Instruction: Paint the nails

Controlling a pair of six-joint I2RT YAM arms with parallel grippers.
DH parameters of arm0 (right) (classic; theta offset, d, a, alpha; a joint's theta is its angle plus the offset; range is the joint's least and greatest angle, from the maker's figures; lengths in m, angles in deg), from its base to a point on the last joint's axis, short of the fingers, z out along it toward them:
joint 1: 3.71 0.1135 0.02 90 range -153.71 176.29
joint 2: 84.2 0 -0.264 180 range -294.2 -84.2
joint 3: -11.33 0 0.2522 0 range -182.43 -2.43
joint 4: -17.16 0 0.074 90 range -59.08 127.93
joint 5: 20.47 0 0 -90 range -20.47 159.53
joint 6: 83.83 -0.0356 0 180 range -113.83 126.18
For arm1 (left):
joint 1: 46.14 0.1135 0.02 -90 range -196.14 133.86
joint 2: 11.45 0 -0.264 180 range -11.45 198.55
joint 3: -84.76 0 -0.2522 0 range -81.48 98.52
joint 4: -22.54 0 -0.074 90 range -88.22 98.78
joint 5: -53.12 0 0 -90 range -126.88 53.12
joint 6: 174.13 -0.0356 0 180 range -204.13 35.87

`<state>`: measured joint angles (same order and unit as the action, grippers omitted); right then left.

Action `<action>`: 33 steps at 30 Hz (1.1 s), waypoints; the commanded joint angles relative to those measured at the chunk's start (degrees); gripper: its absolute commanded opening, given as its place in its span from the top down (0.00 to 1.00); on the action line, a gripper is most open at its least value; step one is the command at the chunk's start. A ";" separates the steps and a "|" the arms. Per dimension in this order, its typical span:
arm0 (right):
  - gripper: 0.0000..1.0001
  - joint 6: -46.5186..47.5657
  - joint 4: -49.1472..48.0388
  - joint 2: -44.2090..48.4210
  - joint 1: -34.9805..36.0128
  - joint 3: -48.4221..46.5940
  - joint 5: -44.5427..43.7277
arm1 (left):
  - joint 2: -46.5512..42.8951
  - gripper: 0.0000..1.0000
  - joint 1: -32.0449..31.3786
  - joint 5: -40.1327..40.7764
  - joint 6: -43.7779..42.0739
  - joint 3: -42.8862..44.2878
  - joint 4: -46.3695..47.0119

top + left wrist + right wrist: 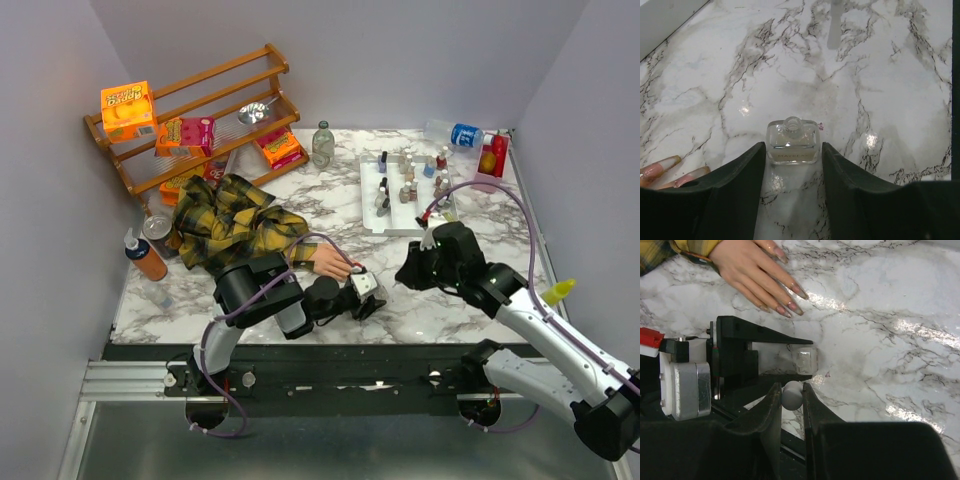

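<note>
Front centre of the marble table [330, 200], my left gripper [366, 292] lies low, jaws narrow around a small clear bottle [791, 142]. The left wrist view shows the bottle upright on the marble with its neck open and a black finger [740, 180] close against each side. The top view is too small to tell any of that.

My right gripper [791, 390] is pinched tight on a white round cap [791, 396]. Only the right wrist view shows this, with the cap just at 6 o'clock of the bottle in that picture. I can't tell what hangs under the cap. The top view puts the right gripper at 3 o'clock of the left one, near but apart.

The nails [800, 291] are long, glossy and pinkish, on the mannequin hand [330, 262]. The hand lies flat on the table at 10 o'clock of the left gripper in the top view, close to it. In the right wrist view the fingers are spread and point toward the bottle without touching it. The left wrist view catches only two nail tips in its 8 o'clock corner. The hand comes out of a yellow-and-black plaid sleeve [230, 225].

Seen in the top view only:
- a white tray [366, 215] of small polish bottles at 12 o'clock of the right gripper
- a wooden shelf [215, 70] with snack boxes in the 10 o'clock corner
- an orange bottle [148, 260] at the 9 o'clock edge
</note>
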<state>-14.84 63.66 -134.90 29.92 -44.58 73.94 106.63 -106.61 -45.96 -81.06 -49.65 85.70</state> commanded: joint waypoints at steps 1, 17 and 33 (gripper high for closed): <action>0.99 -0.78 -2.41 -0.80 -0.05 1.89 0.70 | 2.15 0.50 0.35 -1.55 -0.70 0.86 7.36; 0.99 0.09 -10.31 -3.36 1.62 6.20 -3.00 | 3.47 0.59 0.53 -2.96 -1.40 0.86 8.68; 0.99 1.50 -11.99 -6.70 1.53 4.53 -3.44 | 3.47 0.60 0.44 -3.31 -1.49 0.95 8.42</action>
<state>-14.60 53.56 -141.13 31.12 -38.99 71.51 108.58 -106.19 -47.30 -81.73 -48.49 87.60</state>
